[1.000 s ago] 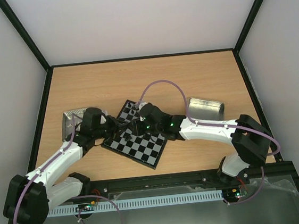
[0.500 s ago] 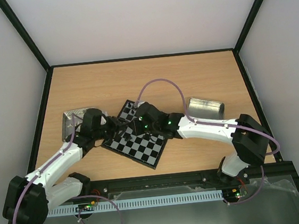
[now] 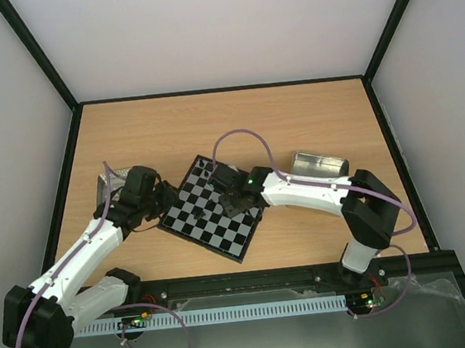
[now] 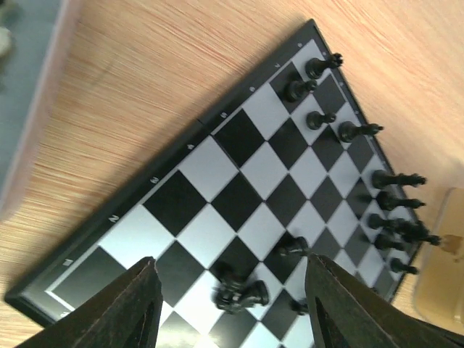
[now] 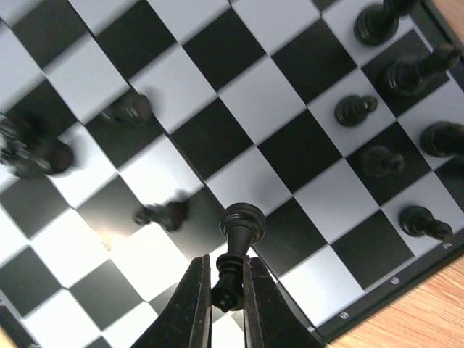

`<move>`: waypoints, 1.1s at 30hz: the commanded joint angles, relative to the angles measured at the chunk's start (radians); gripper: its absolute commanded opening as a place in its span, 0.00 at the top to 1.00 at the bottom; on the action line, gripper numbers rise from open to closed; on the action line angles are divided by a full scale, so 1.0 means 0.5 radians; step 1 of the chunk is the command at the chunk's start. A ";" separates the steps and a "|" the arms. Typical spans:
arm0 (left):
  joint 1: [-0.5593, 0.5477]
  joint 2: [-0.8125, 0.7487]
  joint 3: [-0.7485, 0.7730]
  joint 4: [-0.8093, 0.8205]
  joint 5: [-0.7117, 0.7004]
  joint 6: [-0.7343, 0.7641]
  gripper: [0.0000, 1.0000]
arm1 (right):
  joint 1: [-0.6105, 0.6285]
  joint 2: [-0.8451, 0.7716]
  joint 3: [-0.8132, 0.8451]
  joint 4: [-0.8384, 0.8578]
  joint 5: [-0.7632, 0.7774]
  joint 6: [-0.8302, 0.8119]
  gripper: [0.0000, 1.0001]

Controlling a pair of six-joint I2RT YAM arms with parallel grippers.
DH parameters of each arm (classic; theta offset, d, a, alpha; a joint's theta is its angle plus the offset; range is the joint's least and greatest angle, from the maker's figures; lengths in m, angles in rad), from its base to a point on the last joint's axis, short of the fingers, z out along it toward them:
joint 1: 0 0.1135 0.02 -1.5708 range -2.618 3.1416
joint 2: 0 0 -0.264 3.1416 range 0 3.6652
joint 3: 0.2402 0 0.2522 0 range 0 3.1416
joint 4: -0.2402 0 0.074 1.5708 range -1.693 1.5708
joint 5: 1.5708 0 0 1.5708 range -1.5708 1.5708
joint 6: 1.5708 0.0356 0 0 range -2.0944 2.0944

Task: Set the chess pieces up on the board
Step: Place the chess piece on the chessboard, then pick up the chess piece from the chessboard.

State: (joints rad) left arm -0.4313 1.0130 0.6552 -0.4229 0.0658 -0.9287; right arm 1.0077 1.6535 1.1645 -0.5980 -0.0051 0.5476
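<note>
1. Pinching a black chess piece (image 5: 243,221) by its upper part, the right fingers (image 5: 201,293) stand narrow at the bottom centre of the right wrist view. The piece's round base points up the frame.
2. Whether that piece touches the board (image 5: 239,94) or hangs above it cannot be told.
3. At the bottom of the left wrist view, the left fingers (image 4: 141,301) stand wide apart with nothing between them, over the lower part of the board (image 4: 239,174).
4. Seen from above, the board (image 3: 209,226) lies turned cornerwise at the centre of the wooden desk (image 3: 211,126). The left arm ends at its left edge and the right arm reaches over its middle.
5. A line of chess pieces (image 4: 395,177) runs down the board's right edge in the left wrist view.
6. A few more sit near the bottom centre, too blurred to tell whether they are upright or lying.
7. One metal tray (image 3: 319,165) rests on the desk right of the board, apart from it. A second tray (image 3: 103,192) at the left is half hidden by the left arm.
</note>
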 commanded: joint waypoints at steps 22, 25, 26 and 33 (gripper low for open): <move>0.043 -0.036 -0.008 -0.161 -0.279 0.366 0.43 | -0.021 0.259 0.212 -0.340 0.155 -0.074 0.74; 0.043 -0.029 -0.008 -0.162 -0.273 0.364 0.43 | -0.022 0.245 0.194 -0.307 0.210 -0.034 0.73; 0.043 -0.030 -0.008 -0.161 -0.273 0.363 0.43 | -0.021 0.241 0.184 -0.292 0.233 -0.020 0.73; 0.045 -0.026 -0.001 -0.163 -0.264 0.363 0.43 | -0.023 0.226 0.081 -0.165 0.327 0.058 0.70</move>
State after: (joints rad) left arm -0.4156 1.0019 0.6556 -0.4896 -0.0570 -0.7612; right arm 1.0008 1.7950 1.2392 -0.7258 0.0952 0.5377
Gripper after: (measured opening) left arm 0.566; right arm 0.288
